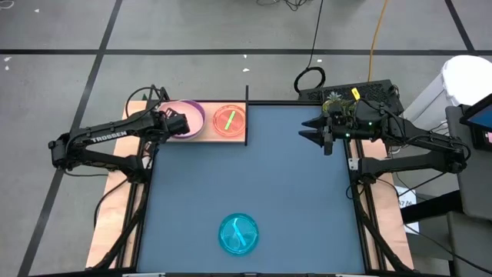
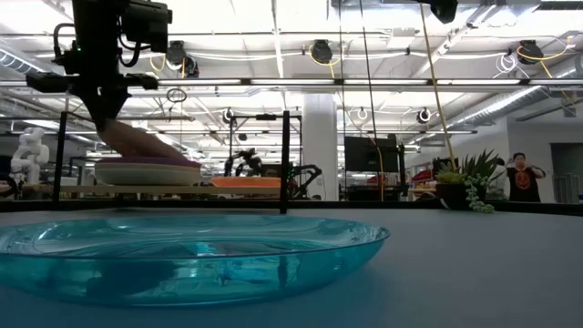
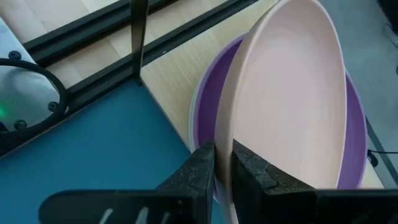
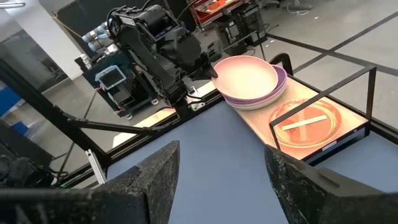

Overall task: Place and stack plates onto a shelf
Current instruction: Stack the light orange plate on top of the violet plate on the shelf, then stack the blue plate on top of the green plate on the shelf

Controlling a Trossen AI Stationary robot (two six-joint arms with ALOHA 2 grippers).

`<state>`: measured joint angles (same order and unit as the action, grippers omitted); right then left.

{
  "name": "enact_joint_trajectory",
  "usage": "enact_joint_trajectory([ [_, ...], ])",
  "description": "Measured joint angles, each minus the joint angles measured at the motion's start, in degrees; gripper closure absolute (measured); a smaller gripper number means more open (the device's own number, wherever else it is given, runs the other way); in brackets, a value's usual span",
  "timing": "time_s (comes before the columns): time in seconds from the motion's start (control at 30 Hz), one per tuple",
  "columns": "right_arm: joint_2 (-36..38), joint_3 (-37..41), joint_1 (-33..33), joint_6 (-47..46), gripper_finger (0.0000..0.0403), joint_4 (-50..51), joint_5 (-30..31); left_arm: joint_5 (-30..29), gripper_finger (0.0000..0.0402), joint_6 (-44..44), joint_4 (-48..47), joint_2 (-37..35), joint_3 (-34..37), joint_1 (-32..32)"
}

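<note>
L hand (image 3: 222, 171) pinching cream plate (image 3: 292, 106) rim over purple plate (image 3: 208, 124), shelf (image 1: 244, 132) edge; R hand (image 1: 317, 137) wide.

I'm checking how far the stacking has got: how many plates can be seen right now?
5, possibly more hidden: the pink plate, gripped by the left gripper, tops the purple and white plates on the shelf; the orange plate lies beside them; the teal plate is on the table.

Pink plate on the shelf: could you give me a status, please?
Left gripper jaws pinching pink plate rim over purple plate. Right gripper open, idle. Teal plate waiting.
</note>
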<state>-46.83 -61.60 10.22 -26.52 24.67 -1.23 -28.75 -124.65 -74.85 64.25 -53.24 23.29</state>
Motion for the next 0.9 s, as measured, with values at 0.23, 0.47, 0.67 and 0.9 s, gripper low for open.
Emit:
enact_joint_trajectory([
  [0.23,0.0,0.0,0.0,0.13,0.0188,0.0,0.0,-0.39,0.0356,0.49,0.03,0.0,-0.02,-0.16],
  [0.47,0.0,0.0,0.0,0.17,0.0188,0.0,0.6,-0.96,0.0353,3.32,0.68,0.0,-0.02,-0.17],
  [0.67,0.0,0.0,0.0,0.2,0.0188,0.0,1.4,-0.63,0.0282,3.47,1.88,0.0,-0.02,-0.17],
  [0.9,0.0,0.0,0.0,0.2,0.0188,0.0,1.4,0.88,0.0181,2.75,2.15,0.0,-0.02,-1.09],
])
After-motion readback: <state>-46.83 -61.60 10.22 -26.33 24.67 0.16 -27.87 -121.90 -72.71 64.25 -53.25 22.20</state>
